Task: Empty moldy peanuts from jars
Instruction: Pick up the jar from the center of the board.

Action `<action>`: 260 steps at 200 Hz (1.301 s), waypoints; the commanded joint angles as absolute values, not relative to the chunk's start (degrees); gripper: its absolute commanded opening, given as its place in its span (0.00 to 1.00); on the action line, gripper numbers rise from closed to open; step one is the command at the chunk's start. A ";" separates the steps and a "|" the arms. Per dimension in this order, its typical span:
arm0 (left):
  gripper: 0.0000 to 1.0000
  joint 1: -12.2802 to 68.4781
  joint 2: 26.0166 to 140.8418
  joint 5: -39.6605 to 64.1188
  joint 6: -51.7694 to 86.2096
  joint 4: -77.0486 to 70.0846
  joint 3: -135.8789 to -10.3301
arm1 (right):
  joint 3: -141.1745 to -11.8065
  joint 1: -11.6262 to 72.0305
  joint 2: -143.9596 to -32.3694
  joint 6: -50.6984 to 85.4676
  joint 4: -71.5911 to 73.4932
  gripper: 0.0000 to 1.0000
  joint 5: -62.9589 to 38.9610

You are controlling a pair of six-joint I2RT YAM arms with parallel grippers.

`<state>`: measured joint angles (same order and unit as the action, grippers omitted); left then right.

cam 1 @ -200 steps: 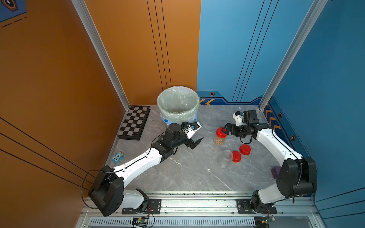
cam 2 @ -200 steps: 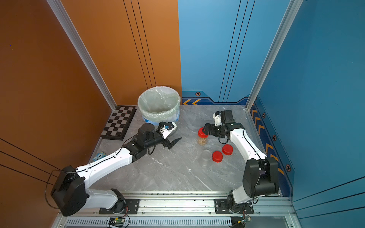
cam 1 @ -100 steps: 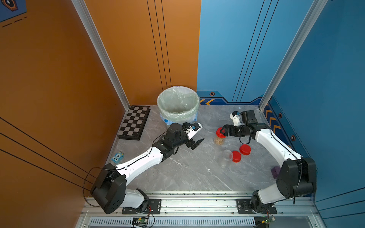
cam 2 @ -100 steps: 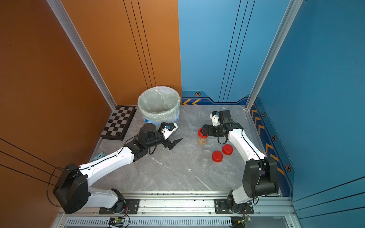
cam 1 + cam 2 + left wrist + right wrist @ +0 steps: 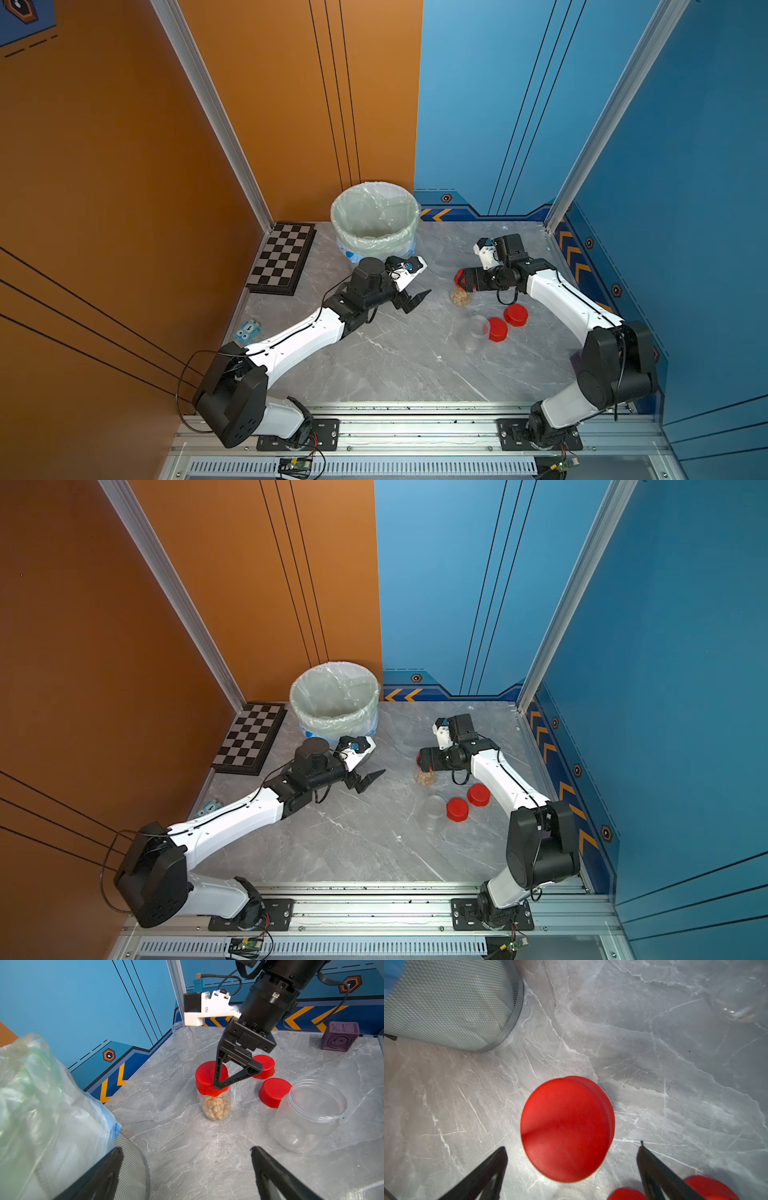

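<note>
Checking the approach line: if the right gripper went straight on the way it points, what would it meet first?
The red lid of the jar holding peanuts. It lies dead ahead between the fingers of the open right gripper. How much gap remains is unclear.

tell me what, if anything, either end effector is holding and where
Nothing is held. The right end effector is open over the jar's red lid, not gripping; the left end effector is open, empty.

Orange wall (image 5: 124, 166), blue wall (image 5: 498, 104) — veined grey marble tabletop (image 5: 395, 365) below
</note>
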<state>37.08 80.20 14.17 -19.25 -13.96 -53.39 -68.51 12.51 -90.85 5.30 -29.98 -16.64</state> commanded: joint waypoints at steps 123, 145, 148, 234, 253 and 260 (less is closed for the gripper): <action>0.98 37.31 83.03 15.78 -19.42 -15.92 -55.29 | -74.84 15.52 -98.73 2.03 -30.59 0.97 -10.86; 0.98 37.20 83.06 15.65 -19.34 -16.14 -55.21 | -75.26 16.02 -99.87 1.85 -30.80 0.97 -10.09; 0.98 37.18 83.06 15.71 -19.34 -16.13 -55.20 | -75.30 16.06 -100.05 1.85 -30.81 0.97 -10.09; 0.98 36.65 82.99 15.82 -19.16 -16.52 -54.52 | -76.90 16.58 -103.33 2.11 -31.58 0.91 -8.30; 0.98 36.43 83.06 15.70 -19.16 -16.99 -54.35 | -76.81 16.82 -103.53 1.99 -31.73 0.89 -8.50; 0.98 36.38 83.06 15.78 -19.20 -16.97 -54.39 | -76.67 16.81 -103.44 2.11 -31.67 0.88 -8.19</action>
